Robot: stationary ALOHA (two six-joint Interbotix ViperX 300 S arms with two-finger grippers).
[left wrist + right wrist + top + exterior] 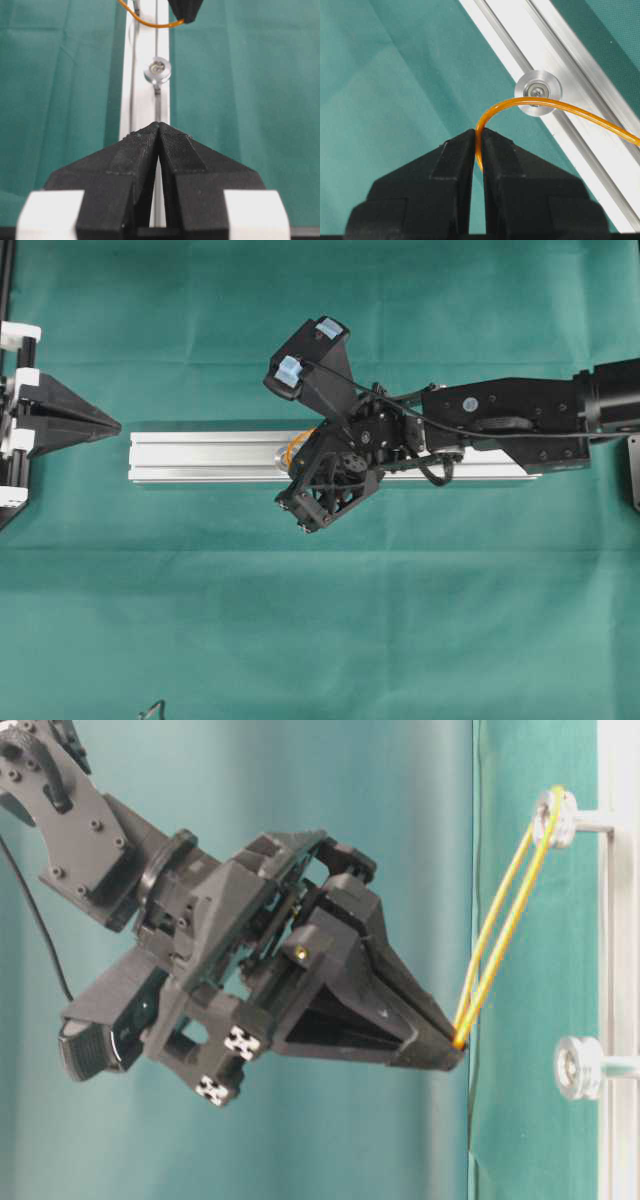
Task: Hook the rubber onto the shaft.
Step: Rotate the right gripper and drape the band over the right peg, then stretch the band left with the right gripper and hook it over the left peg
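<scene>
1. The right pincer point(479, 150) is clenched on the rubber point(520, 104), pinching the orange loop between its tips.
2. From the tips the rubber runs toward 1 o'clock, stretched to a far shaft point(555, 815); the nearer shaft point(538, 92) sits just behind it.
3. The left pincer point(159, 131) is clenched on nothing, at the rail's point(200, 457) 9 o'clock end.

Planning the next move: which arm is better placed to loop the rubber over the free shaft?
The right: its tool pinches the rubber, already hooked on one shaft, beside the free shaft. The left tool sits shut, empty, past the rail's end.
</scene>
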